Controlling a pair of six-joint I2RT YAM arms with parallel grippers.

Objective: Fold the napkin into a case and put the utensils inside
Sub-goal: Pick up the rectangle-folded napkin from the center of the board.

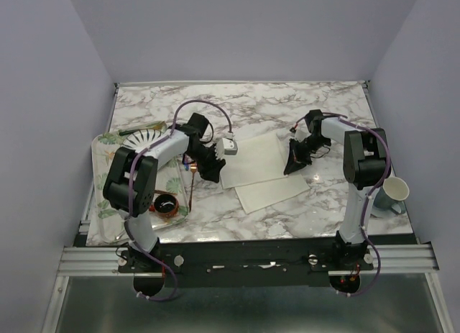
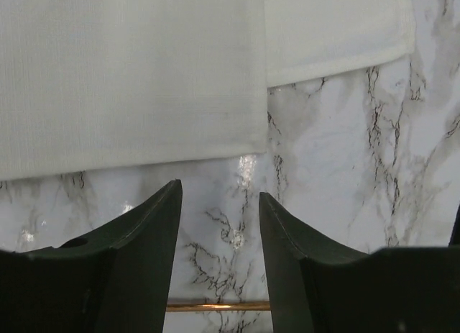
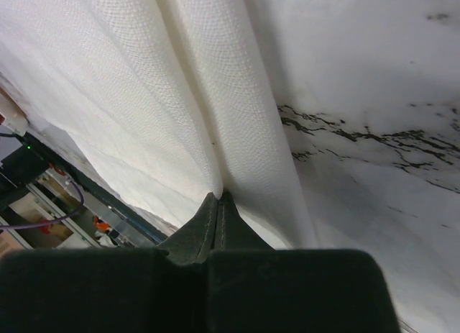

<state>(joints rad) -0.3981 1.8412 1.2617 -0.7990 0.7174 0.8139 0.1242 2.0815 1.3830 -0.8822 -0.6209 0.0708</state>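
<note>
Left gripper hangs with jaws apart, holding nothing, over the marble surface just beside the left edge of the napkin. That cloth lies mid-surface between the arms: cream, plain-woven, partly folded, one layer overlapping another. Judged soft, light and limp, it will sag and slide; best taken by pinching an edge or corner. Right gripper is clamped shut on a raised fold at its right edge.

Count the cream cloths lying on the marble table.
1. The cloth lies mid-table, its right edge pinched by the right gripper; its near layer lies just below the upper one in the top view, partly beneath it. Further layers may be hidden.
</note>
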